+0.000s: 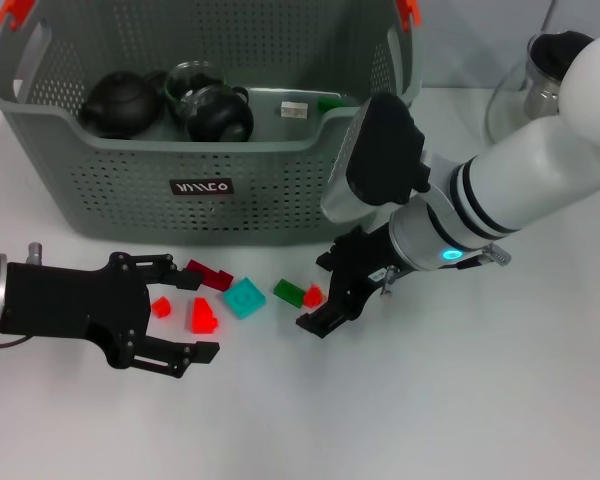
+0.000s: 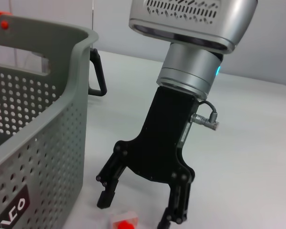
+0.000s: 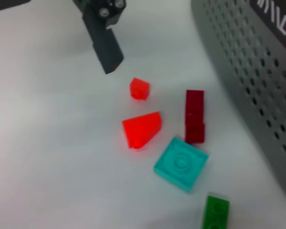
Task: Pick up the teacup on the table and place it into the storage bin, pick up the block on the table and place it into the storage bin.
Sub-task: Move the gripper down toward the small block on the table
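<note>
Fingers of the right gripper (image 1: 322, 292) are spread wide, straddling a small red block (image 1: 312, 296) on the worktop (image 1: 400, 400) in front of the bin (image 1: 130, 190), pinching nothing. Left gripper (image 1: 185, 315), also in front of the bin, has its fingers spread around two red blocks (image 1: 201, 316), touching neither. The bin's black label (image 1: 202, 187) has white lettering I cannot read. Dark teapots (image 1: 120, 103) sit in the bin

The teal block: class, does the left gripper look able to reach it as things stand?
Probably yes. The left gripper is open above the table, and only two small red blocks lie between it and the teal block.
</note>
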### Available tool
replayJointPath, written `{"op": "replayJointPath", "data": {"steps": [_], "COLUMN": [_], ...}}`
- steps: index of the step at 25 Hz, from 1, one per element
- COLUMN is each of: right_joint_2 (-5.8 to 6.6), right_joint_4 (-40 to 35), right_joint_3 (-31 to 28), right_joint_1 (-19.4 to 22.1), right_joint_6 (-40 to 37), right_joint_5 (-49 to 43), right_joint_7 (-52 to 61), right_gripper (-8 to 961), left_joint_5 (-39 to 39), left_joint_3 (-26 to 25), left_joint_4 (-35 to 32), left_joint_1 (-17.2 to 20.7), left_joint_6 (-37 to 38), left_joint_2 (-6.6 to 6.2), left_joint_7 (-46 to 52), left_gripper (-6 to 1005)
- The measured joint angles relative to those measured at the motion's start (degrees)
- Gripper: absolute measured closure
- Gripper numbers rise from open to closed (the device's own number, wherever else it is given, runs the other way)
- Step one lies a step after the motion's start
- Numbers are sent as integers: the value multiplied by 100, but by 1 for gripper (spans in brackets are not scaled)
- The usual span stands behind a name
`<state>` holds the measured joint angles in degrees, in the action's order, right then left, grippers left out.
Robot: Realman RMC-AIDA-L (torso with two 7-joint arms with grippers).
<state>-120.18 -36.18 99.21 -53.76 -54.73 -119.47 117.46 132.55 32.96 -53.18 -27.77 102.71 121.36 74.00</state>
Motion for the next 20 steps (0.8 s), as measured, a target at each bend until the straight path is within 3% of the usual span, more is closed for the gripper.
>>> {"op": "replayJointPath", "data": {"steps": [7,17,20], "right_joint_2": [-17,-53,-63], "right_joint_4": [43,58,82], "right_joint_3": [-170,-124,-120], "right_joint_1": [-10,14,30], "right_joint_6": [44,283,355], "right_joint_5": [-305,-292,-283], "right_joint_7": [191,195,189], "right_gripper": [75,265,262], "left_joint_5": [0,2,2], "left_joint_3": [0,0,0], "left_joint_4": [0,0,16], "left_joint_1": [0,0,0], "left_joint_6": [-15,-18,-26], "left_joint_2": [10,13,18], "left_joint_7": [-3,-25,-31], "left_gripper": [95,95,95]}}
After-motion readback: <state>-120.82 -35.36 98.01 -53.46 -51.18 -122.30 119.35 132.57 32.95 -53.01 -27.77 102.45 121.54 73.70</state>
